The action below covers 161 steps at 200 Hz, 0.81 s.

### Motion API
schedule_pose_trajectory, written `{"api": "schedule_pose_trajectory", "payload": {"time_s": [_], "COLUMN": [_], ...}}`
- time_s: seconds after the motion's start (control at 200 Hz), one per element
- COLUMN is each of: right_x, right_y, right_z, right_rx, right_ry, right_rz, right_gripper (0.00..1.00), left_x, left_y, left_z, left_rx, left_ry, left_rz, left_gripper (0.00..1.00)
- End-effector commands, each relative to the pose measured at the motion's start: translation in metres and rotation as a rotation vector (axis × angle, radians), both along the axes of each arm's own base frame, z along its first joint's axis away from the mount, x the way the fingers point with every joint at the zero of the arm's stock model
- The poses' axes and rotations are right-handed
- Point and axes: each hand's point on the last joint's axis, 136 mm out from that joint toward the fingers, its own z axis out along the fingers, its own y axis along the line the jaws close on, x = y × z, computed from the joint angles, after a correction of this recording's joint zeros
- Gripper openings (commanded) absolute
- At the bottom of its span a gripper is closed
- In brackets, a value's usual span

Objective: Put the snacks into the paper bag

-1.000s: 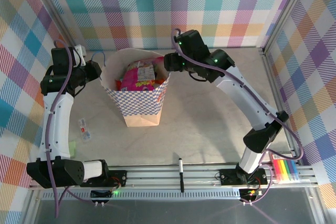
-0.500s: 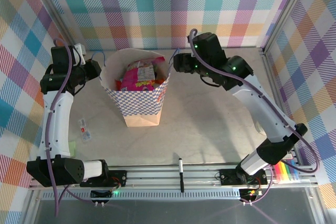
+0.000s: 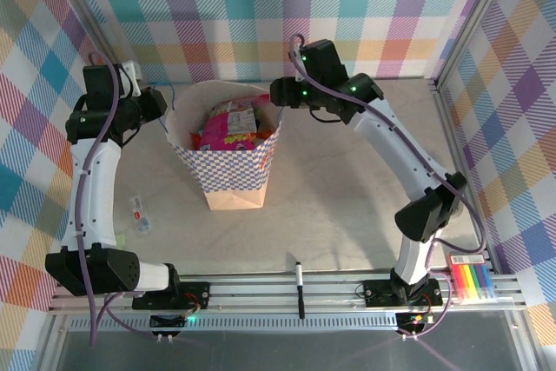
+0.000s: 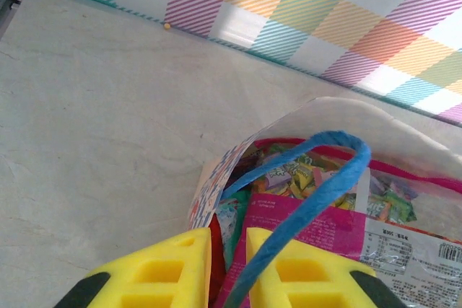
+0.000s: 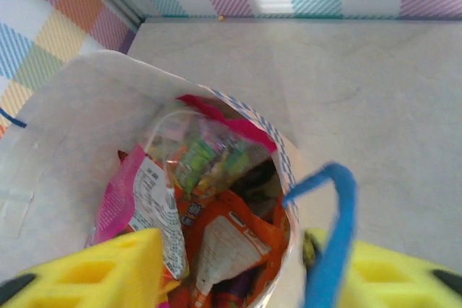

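**A:** Pastel-checked walls close in a pale tabletop (image 3: 347, 206). Where does the paper bag (image 3: 233, 175) stand?

**B:** Upright, left of the middle and toward the back wall, with its mouth open. The snacks (image 3: 230, 128) lie inside it: a large pink packet (image 4: 303, 239) on top, an orange one (image 5: 224, 239) beside it, and mixed sweets (image 5: 206, 153) showing through the clear part of the pink one.

**A:** And the left jaws?

**B:** At the bag's left rim. From the left wrist, the yellow fingers (image 4: 155, 268) stand close together, only a thin slot between them, and the bag's paper edge runs behind the left one, so they are not pinched on the rim. A blue cord handle (image 4: 321, 182) loops across in front.

**A:** The right jaws?

**B:** Spread wide at the bag's right rim. One finger (image 5: 79, 268) hangs over the inside, the other (image 5: 393, 275) over the outside, with the paper wall and the other blue handle (image 5: 345, 229) between them, nothing gripped.

**A:** Anything else out?

**B:** A black marker pen (image 3: 299, 288) at the near edge, and a small clear wrapper (image 3: 139, 213) near the left arm (image 3: 91, 180).
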Motion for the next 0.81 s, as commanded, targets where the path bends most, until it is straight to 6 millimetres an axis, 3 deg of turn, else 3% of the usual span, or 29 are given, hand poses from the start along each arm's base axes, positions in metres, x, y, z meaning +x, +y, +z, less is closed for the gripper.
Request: {"api": "schedule_pose_trajectory", "payload": {"time_s": [0.0,0.125,0.24,0.42,0.635,0.8], "right_x": [0.003,0.007,0.010,0.007,0.009,0.005], "right_y": [0.012,0.021,0.023,0.020,-0.006,-0.014], "right_z": [0.026,0.041,0.066,0.099,0.115,0.130], "right_rx": [0.068,0.081,0.097,0.162,0.151,0.172], "right_ry": [-0.042,-0.073,-0.126,-0.181,-0.221,-0.251], "right_rz": [0.053,0.094,0.117,0.150,0.104,0.106], "right_gripper": [0.24,0.00,0.00,0.00,0.00,0.00], "left_x": [0.003,0.007,0.010,0.011,0.012,0.019], "left_y": [-0.011,-0.022,-0.037,-0.066,-0.100,-0.129], "left_z": [0.013,0.020,0.032,0.062,0.088,0.096], "left_rx": [0.020,0.022,0.016,-0.006,-0.009,-0.014], "left_ry": [-0.033,-0.039,-0.062,-0.130,-0.191,-0.220], "left_rz": [-0.053,-0.089,-0.126,-0.187,-0.261,-0.315], "left_gripper": [0.19,0.06,0.00,0.00,0.00,0.01]}}
